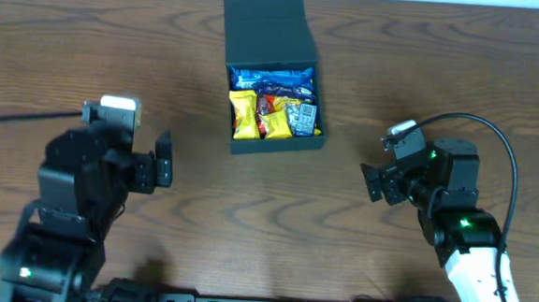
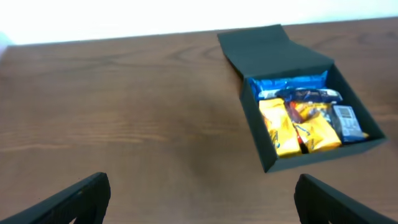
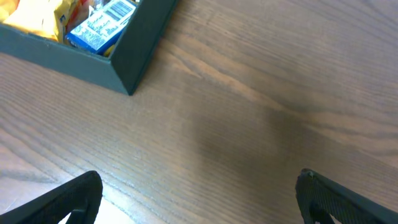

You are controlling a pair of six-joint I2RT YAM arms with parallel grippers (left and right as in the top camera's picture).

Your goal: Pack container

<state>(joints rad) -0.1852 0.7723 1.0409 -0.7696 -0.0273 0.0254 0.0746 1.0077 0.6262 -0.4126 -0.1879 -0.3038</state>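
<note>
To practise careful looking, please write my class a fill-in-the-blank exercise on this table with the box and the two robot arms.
The lid of the box is ____.
The packets lie ____ the box.
The left pincer and the right pincer each hold ____.
Missing words: open; inside; nothing.
</note>
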